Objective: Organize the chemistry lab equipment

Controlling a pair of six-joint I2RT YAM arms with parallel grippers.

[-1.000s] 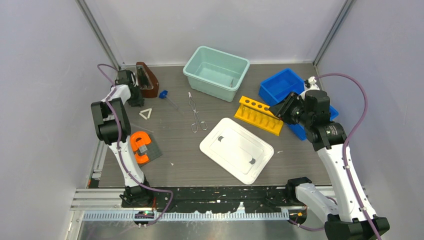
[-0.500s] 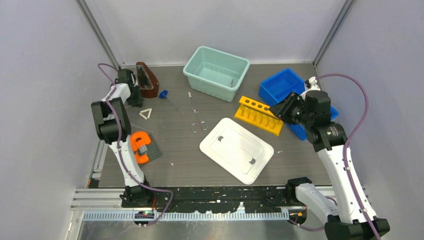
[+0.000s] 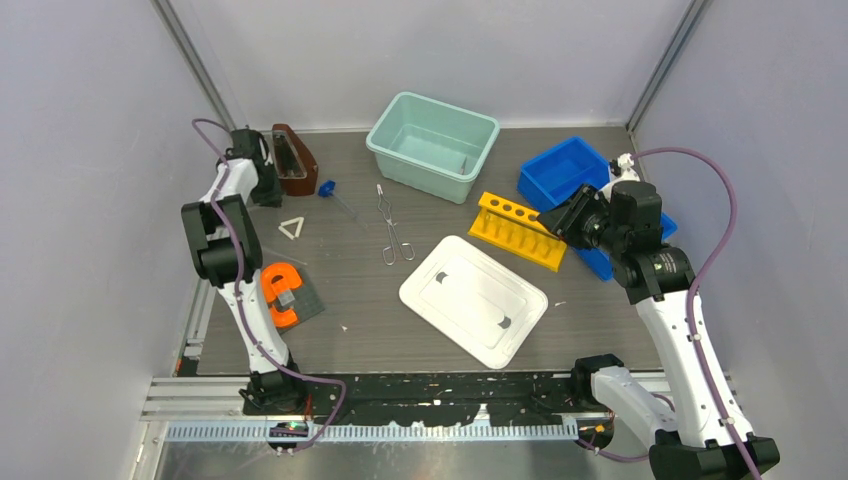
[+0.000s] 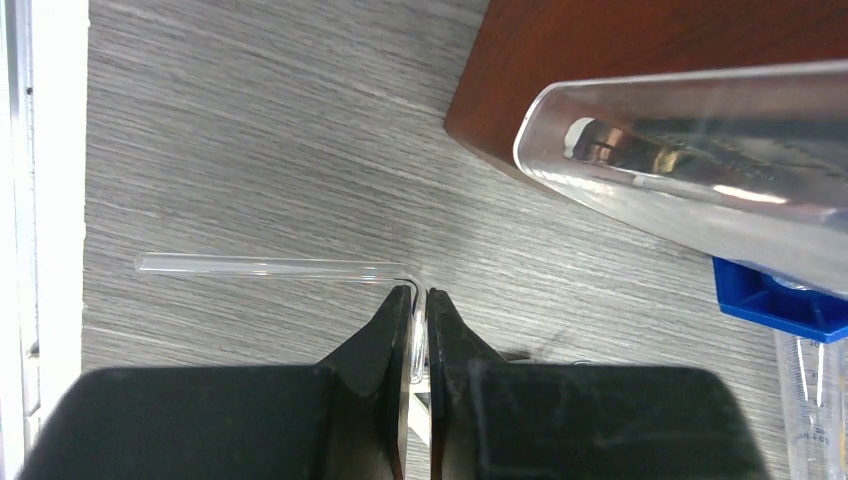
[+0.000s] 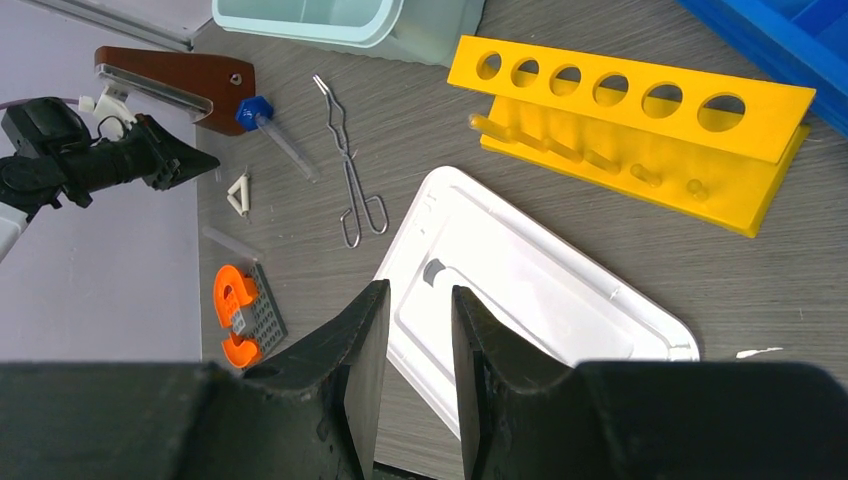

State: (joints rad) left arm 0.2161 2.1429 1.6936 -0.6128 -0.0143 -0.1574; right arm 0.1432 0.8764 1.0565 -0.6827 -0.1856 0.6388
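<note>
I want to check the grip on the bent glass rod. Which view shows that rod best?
Left wrist: the glass rod shows close up, its bent end pinched in the left gripper. In the top external and right wrist views it is too thin and clear to make out.

A tub [image 3: 432, 145] sits at the counter's [image 3: 350, 290] far edge, a bin [image 3: 565, 170] in the far right corner, a tube rack [image 3: 518, 230] before it, a lid [image 3: 473, 300] mid-counter, tongs [image 3: 391, 228] left of the rack, a triangle [image 3: 291, 228] near the left edge.
</note>
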